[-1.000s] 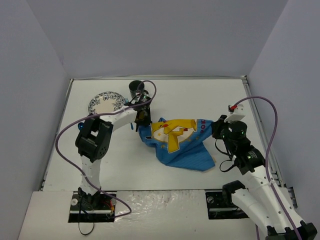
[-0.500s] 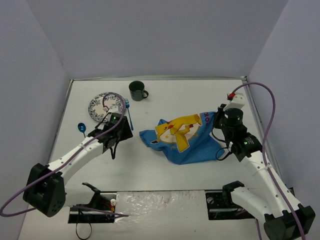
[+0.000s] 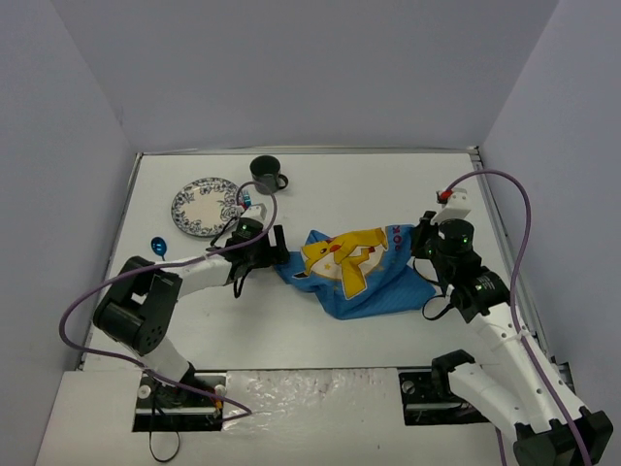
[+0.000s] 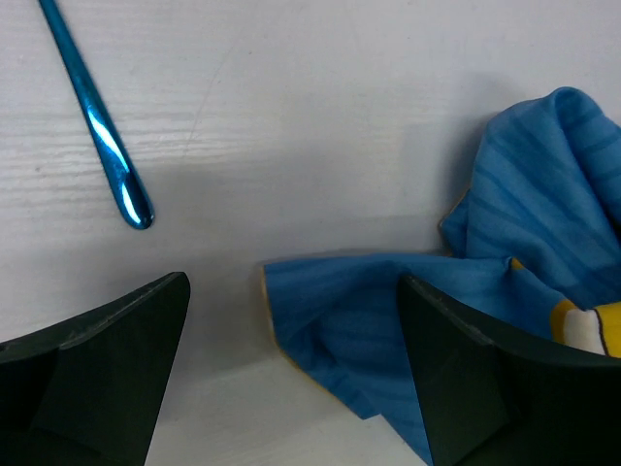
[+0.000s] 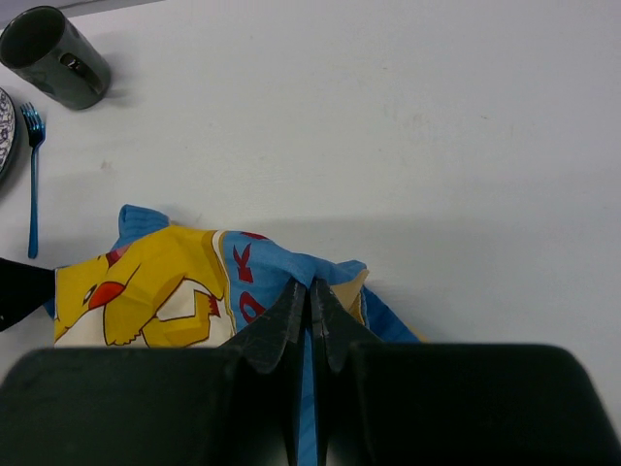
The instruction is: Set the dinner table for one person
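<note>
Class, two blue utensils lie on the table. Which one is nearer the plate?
The blue fork, which lies right beside the rim of the plate. The blue spoon lies farther off, clear of the plate, on its opposite side.

The only lettering is on the cloth mat (image 5: 291, 267) lying on the dinner table (image 5: 437, 146): red capitals (image 5: 243, 260) on its blue band, at the centre of the right wrist view beside the yellow cartoon figure (image 5: 146, 291). A "K" reads clearly; the creased letter below it cannot be made out. In the top view they are too small to read.
</note>
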Controlling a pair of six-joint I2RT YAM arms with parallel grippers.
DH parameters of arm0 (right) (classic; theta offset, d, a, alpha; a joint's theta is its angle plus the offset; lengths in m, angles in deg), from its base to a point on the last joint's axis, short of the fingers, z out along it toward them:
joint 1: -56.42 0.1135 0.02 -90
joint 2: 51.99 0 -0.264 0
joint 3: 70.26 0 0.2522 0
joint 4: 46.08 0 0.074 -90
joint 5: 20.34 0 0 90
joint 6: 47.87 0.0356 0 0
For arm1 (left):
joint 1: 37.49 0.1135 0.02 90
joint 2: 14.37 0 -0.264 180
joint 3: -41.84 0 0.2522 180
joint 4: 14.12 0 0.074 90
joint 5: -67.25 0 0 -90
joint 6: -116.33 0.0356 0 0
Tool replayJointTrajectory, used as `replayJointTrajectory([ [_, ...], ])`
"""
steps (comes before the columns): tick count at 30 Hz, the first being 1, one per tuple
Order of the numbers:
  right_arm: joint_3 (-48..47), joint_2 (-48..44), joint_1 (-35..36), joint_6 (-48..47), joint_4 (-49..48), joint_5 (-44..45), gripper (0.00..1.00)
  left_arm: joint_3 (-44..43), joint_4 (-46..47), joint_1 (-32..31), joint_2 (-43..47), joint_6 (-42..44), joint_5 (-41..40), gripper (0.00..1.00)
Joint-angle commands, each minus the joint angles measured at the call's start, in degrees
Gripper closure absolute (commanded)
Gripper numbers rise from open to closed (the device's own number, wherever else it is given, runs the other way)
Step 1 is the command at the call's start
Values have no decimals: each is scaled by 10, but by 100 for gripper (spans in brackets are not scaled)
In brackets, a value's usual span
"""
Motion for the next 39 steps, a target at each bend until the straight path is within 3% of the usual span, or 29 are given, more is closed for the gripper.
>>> replayJointTrajectory([
  [1,5,-14,-5,-11,-34,-17,100,-15,106,3,-23,27,64,19],
  [6,6,-19,-5,-13,-34,-13,100,2,129,2,-37,28,77,30],
  [11,-2,-21,-6,-13,-34,-15,100,13,133,0,-43,15,93,51],
  [13,-4,-21,-6,-13,-34,-13,100,16,133,-2,-41,11,96,63],
  [16,-7,-21,-6,-13,-34,-13,100,18,121,-1,-28,8,100,94],
  [18,-11,-20,-6,-14,-34,-11,100,13,102,-2,-1,9,95,100],
  [29,-108,0,-10,-39,-12,35,100,-78,-116,0,234,71,-32,100],
  [39,-188,11,-12,-59,-7,92,100,-130,-155,1,350,140,-97,100],
])
